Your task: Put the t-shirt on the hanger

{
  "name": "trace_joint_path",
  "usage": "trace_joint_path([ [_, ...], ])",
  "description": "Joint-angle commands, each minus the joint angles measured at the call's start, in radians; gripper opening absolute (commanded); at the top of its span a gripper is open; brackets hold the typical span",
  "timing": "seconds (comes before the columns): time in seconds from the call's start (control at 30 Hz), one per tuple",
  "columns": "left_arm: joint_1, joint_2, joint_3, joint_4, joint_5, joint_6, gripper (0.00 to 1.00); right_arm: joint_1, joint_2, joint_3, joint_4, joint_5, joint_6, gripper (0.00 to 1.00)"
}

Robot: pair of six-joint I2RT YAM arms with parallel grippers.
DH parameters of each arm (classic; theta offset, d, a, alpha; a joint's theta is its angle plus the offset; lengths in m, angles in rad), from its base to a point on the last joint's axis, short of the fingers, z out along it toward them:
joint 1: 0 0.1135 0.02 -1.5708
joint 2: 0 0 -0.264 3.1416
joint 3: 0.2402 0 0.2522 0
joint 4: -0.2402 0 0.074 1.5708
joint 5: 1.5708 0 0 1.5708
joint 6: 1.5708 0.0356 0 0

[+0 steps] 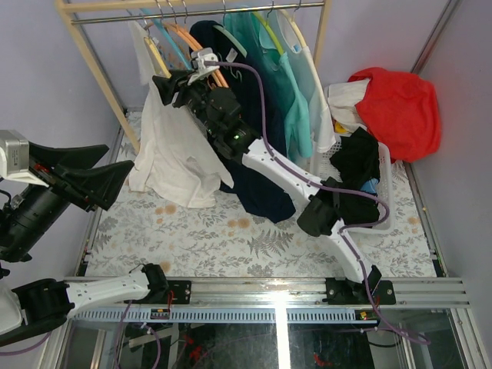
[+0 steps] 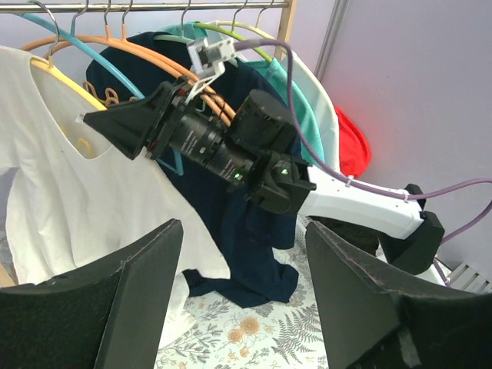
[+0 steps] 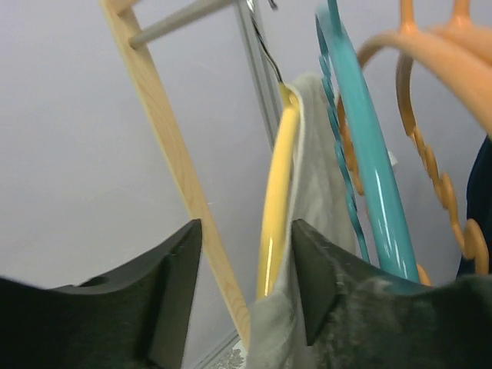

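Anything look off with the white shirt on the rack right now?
Yes: the white t-shirt sits askew on the yellow hanger; its neckline sags, baring one hanger arm, with the open right gripper straddling that shoulder.

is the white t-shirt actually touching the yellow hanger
Touching. The right wrist view shows the t-shirt fabric lying directly along the arm of the hanger, with no gap between them.

Pale lilac walls (image 1: 46,69) all round, meeting in a corner back right; wooden rack (image 3: 173,154) with a metal rail (image 3: 177,21) along the back; bench (image 1: 231,246) has a grey fern-print cover; white basket (image 1: 388,192) at its right end; silver track (image 1: 269,288) along the near edge; soft, even light
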Motion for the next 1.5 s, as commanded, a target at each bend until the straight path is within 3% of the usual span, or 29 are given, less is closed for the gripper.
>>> trace_joint_path([
  [0.0, 0.006, 0.013, 0.018, 0.014, -0.028, -0.018, 0.65, -0.002, -0.169, 0.028, -0.033, -0.058, 0.013, 0.61],
  [0.1, 0.007, 0.020, 0.028, 0.012, -0.043, -0.025, 0.65, -0.002, -0.233, 0.042, -0.100, -0.068, 0.008, 0.67],
  [0.33, 0.006, 0.043, -0.013, 0.037, -0.138, -0.067, 0.66, -0.002, -0.486, -0.091, -0.266, -0.085, -0.018, 0.68],
  [0.6, 0.006, 0.137, -0.107, 0.140, -0.293, -0.128, 0.73, -0.002, -0.761, -0.190, -0.710, -0.092, 0.015, 0.58],
  [0.73, 0.006, 0.171, -0.089, 0.156, -0.412, -0.098, 0.75, -0.002, -0.731, -0.154, -0.893, -0.194, 0.052, 0.52],
  [0.87, 0.005, 0.200, -0.033, 0.103, -0.426, -0.113, 0.74, 0.009, -0.603, -0.123, -0.989, -0.232, 0.012, 0.48],
  [1.03, 0.006, 0.166, -0.036, 0.068, -0.429, -0.131, 0.72, 0.035, -0.512, -0.121, -0.903, -0.086, -0.076, 0.45],
  [1.23, 0.004, 0.090, -0.054, 0.037, -0.459, -0.129, 0.71, 0.033, -0.351, 0.063, -0.901, -0.069, -0.108, 0.44],
  [1.47, 0.003, 0.043, -0.054, 0.034, -0.469, -0.097, 0.71, 0.028, -0.325, -0.005, -0.785, 0.058, -0.126, 0.42],
])
